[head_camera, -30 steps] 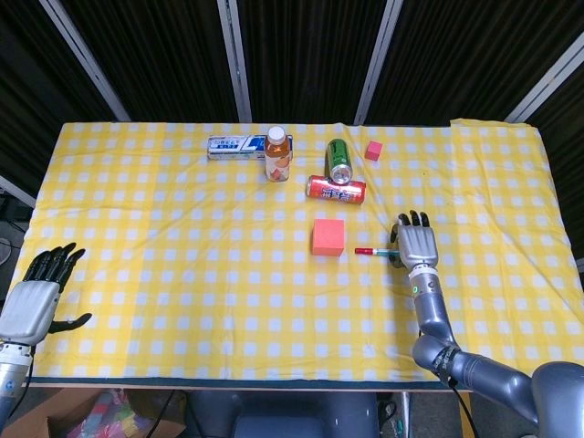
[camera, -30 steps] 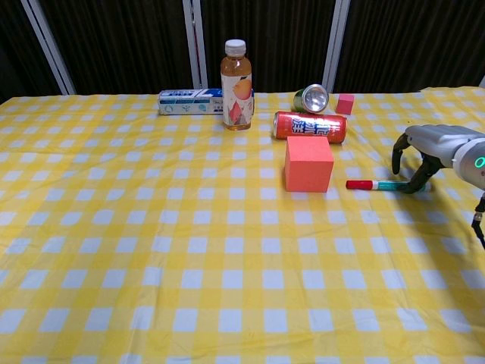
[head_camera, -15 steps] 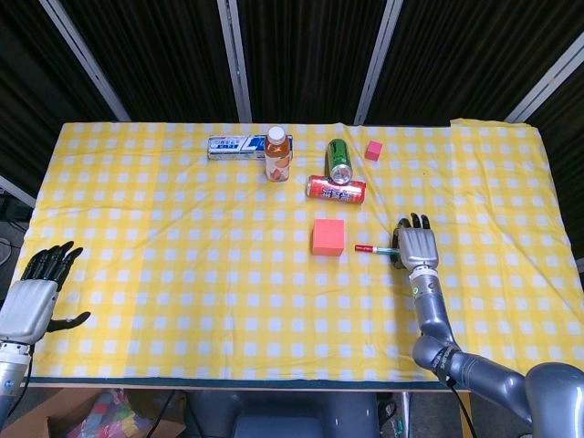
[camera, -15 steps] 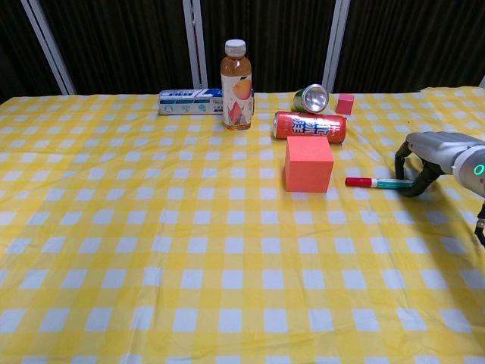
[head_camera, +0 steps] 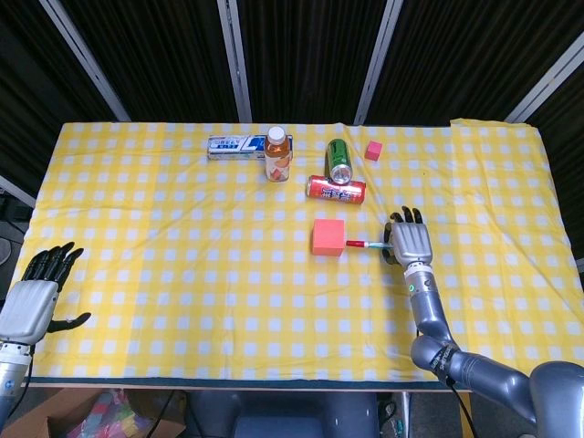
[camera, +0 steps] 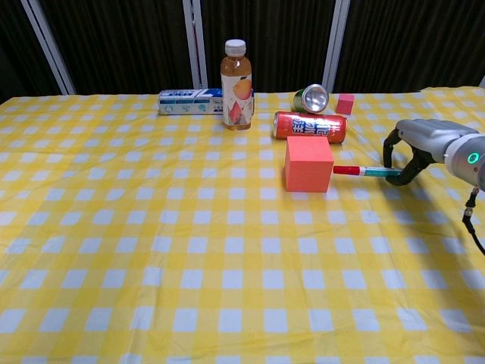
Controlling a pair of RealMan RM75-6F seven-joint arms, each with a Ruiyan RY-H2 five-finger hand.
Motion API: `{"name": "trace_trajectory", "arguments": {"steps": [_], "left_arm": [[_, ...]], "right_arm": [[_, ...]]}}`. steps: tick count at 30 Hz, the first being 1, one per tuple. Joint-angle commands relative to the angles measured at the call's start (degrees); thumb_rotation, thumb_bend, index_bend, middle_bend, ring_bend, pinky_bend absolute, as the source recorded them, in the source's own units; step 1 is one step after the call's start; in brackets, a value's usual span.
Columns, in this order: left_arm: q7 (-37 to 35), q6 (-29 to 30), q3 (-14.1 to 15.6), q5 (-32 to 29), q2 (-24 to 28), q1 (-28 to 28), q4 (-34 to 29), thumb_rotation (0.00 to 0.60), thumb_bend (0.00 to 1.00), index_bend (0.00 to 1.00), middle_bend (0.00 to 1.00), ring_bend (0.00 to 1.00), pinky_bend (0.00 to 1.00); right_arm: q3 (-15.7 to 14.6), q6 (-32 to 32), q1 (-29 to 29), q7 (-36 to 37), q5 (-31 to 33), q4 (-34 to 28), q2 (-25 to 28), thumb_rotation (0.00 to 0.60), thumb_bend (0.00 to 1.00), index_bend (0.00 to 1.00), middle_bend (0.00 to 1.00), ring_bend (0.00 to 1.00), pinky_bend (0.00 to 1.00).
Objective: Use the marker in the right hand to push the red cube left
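The red cube [head_camera: 328,236] [camera: 309,163] stands near the middle of the yellow checked table. My right hand [head_camera: 409,240] [camera: 416,143] is to its right and grips a marker [head_camera: 365,244] [camera: 362,171] by its back end. The marker lies level, its red cap pointing left, with the tip at the cube's right face. My left hand [head_camera: 35,297] hovers open off the table's front left corner, far from the cube; the chest view does not show it.
Behind the cube lie a red can [head_camera: 335,189] [camera: 310,126] and a green can [head_camera: 338,160] [camera: 311,98] on their sides. A bottle [head_camera: 277,154] [camera: 236,74], a flat blue-white box [head_camera: 234,146] [camera: 189,101] and a small pink cube [head_camera: 373,151] [camera: 345,104] stand further back.
My right hand has moved left with the marker, bringing its red tip from a gap away up to the cube's right face. The cube has not visibly shifted.
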Motion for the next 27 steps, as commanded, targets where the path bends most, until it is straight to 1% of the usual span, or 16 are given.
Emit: {"name": "trace_trajectory", "arguments": {"steps": [1,8,14,20,27], "left_arm": [[-0.06,-0.04,0.0,-0.03,0.04,-0.02,-0.03,0.6,0.0,0.0,0.0,0.0,0.0],[-0.28,-0.24,0.0,-0.15,0.18,-0.07,-0.19,0.6,0.0,0.0,0.0,0.0,0.0],[-0.63,-0.42,0.01,-0.18,0.32,-0.13,-0.32,0.6,0.0,0.0,0.0,0.0,0.0],[-1.1,-0.56,0.1,-0.06,0.48,-0.16,-0.38,0.6,0.0,0.0,0.0,0.0,0.0],[-1.66,-0.89,0.06,-0.22,0.71,-0.28,-0.4,0.6,0.0,0.0,0.0,0.0,0.0]], "right_arm": [[0.36,0.09,0.37,-0.35,0.22,-0.45,0.25,0.6,0.49,0.63,0.23,0.0,0.0],[0.47,-0.02,1.29,-1.57,1.11,-1.05,-0.32,0.6,0.49,0.63,0.23,0.0,0.0],[0.62,0.08,2.72,-2.64,1.34,-0.78,-2.19,0.6,0.49,0.63,0.23,0.0,0.0],[1.39,0.18,4.49,-3.37,1.53,0.09,-4.18,0.6,0.49,0.63,0.23,0.0,0.0],[1.68,1.0,5.87,-4.28,0.93,-0.94,-5.58,0.6,0.49,0.63,0.23,0.0,0.0]]}}
